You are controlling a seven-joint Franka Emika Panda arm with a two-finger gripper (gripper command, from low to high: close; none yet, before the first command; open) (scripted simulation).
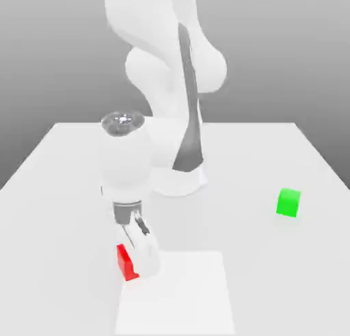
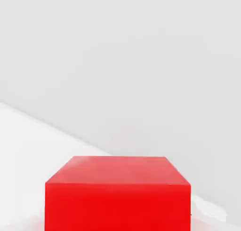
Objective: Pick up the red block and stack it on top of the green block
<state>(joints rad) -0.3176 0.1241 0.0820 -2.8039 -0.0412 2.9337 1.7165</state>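
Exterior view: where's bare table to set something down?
Wide bare stretch between the white patch and the green block; more along the table's left side. Crowded: around the gripper and red block.

Your exterior view looks from above the near edge of the worktop (image 1: 273,273), facing the arm's base, far enough back to take in both far corners. Your hand view sits close up at the red block (image 2: 117,206), which both views share.
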